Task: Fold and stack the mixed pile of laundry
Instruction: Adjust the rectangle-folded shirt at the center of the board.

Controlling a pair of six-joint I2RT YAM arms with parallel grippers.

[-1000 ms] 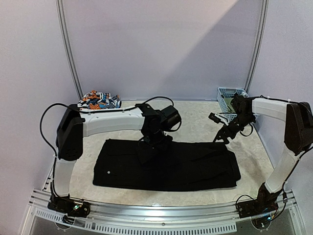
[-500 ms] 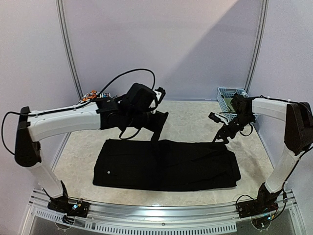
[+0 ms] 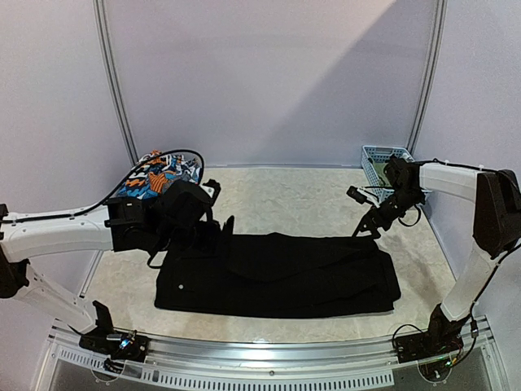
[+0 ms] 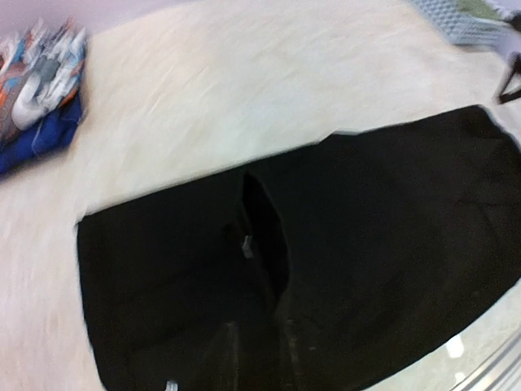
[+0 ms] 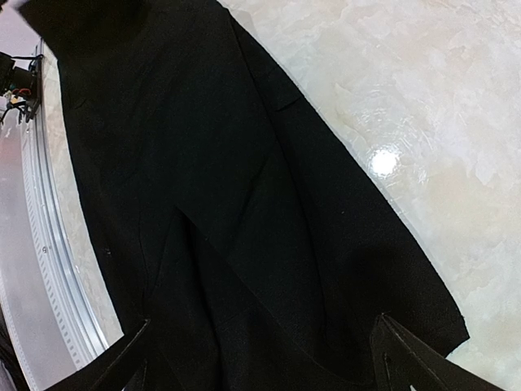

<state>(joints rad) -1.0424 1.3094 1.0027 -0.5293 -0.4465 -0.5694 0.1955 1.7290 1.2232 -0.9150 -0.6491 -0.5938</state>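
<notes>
The long black trousers (image 3: pixel 281 273) lie folded flat across the middle of the table. My left gripper (image 3: pixel 221 230) is raised over their far left edge. In the left wrist view its dark fingers (image 4: pixel 232 352) blur into the black cloth (image 4: pixel 342 244), with a narrow gap between them, and whether cloth sits in that gap does not show. My right gripper (image 3: pixel 368 226) hangs open just above the trousers' far right corner, wide fingertips (image 5: pixel 134 352) over black fabric (image 5: pixel 244 204). The orange-blue-white print (image 3: pixel 159 173) lies at the back left on a blue piece (image 4: pixel 32 134).
A light-blue lattice basket (image 3: pixel 381 160) stands at the back right corner, behind my right arm. The metal rail (image 3: pixel 260 358) runs along the table's near edge. Bare marbled tabletop (image 3: pixel 317 199) stretches behind the trousers.
My left arm lifted a strip of black cloth from the trousers' middle, then swung left to their far left edge. The right arm stayed put.
</notes>
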